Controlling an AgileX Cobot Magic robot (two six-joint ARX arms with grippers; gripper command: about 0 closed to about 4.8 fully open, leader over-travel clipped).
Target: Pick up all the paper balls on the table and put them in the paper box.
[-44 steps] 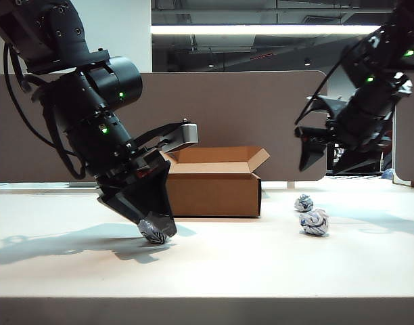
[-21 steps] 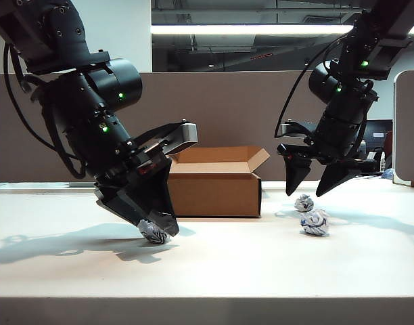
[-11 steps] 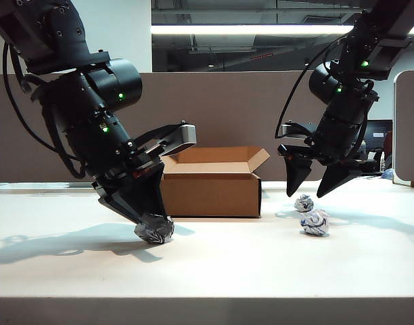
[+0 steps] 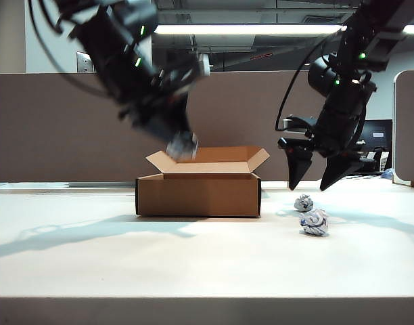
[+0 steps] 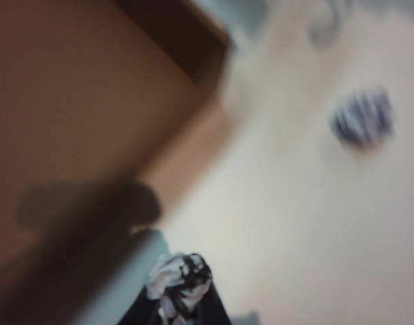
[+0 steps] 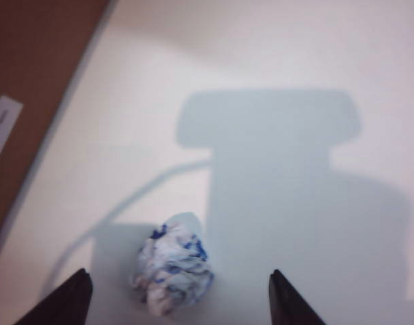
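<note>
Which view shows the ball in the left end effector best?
Left wrist view: the held paper ball sits pinched in the left end effector. Exterior view shows it blurred above the paper box. Right wrist view misses it.

A grey-brown rounded-corner partition panel [image 4: 65, 128] is being seen standing behind. The dark ceiling is being lit by a long white fluorescent strip light [image 4: 247, 30].

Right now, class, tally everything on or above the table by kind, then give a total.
Paper balls: 3, one held by the left gripper over the paper box, two on the table under the open right gripper
Paper box: 1
Grippers: 2
Total: 6
</note>
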